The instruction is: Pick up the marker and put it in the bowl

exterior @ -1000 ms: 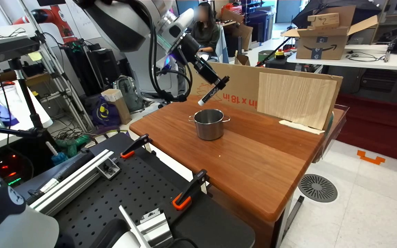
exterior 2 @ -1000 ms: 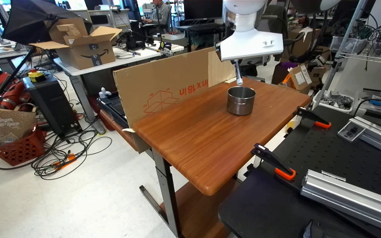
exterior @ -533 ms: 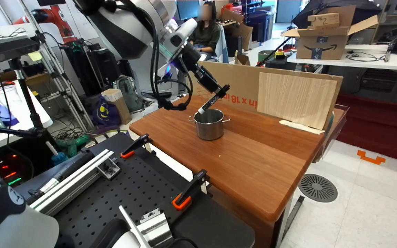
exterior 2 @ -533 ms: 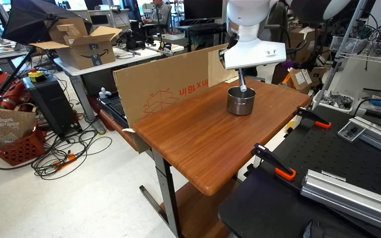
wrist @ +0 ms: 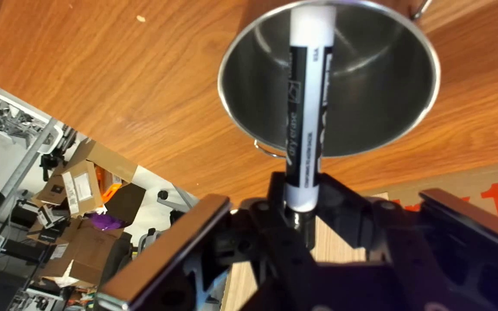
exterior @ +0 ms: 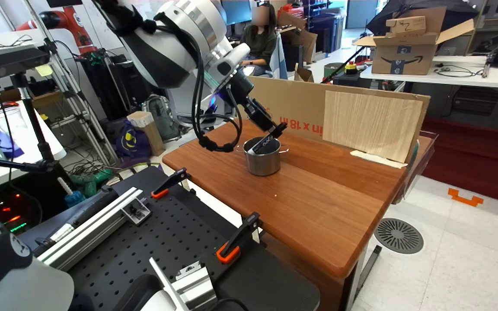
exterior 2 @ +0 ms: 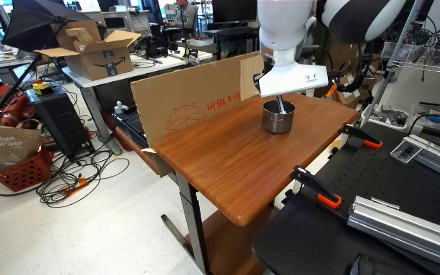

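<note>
The hand (wrist: 303, 193) pinches a smooth slender marker (wrist: 308, 112), its white end inside the shiny, round-rimmed metal bowl (wrist: 383, 99)

Marker (wrist: 308, 112) “dry erase”, cardboard (exterior 2: 199, 91) “18 in” (inverted)

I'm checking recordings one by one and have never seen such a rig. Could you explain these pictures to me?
The machine is one robot arm with a two-fingered gripper at its end. Two pictures come from cameras standing outside the robot, looking from different places; the close-up comes from a camera on the wrist. A grey metal bowl stands upright on the brown table, and a cardboard panel stands along one side of the table. The gripper is shut on a dark marker, held aslant with its white end at the bowl's mouth. That end is below the rim.
</note>
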Tool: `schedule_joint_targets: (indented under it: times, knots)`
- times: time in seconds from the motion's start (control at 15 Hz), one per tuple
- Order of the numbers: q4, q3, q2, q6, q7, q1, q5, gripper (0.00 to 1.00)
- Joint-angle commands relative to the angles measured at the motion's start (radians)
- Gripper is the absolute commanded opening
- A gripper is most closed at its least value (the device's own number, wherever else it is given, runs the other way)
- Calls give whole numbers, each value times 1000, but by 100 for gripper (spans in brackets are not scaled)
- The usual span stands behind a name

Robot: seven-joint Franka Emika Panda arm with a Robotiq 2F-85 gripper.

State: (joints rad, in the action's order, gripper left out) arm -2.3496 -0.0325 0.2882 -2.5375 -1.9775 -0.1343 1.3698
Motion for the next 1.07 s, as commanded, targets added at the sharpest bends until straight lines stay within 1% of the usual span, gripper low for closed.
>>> schedule_joint_targets:
  times: [0.0, 0.13, 0.2, 0.27, 0.4, 0.73, 1.0]
  knots:
    - [33, 29, 42, 27, -19, 20, 22, 6]
    - [43, 31, 57, 31, -18, 20, 20, 6]
    - [48, 32, 63, 31, -16, 21, 17, 39]
    - [52, 32, 66, 29, -16, 21, 14, 50]
    - [56, 34, 69, 28, -9, 23, 8, 62]
    - [58, 38, 68, 34, 1, 27, -2, 99]
    - [58, 42, 59, 30, 4, 28, -6, 100]
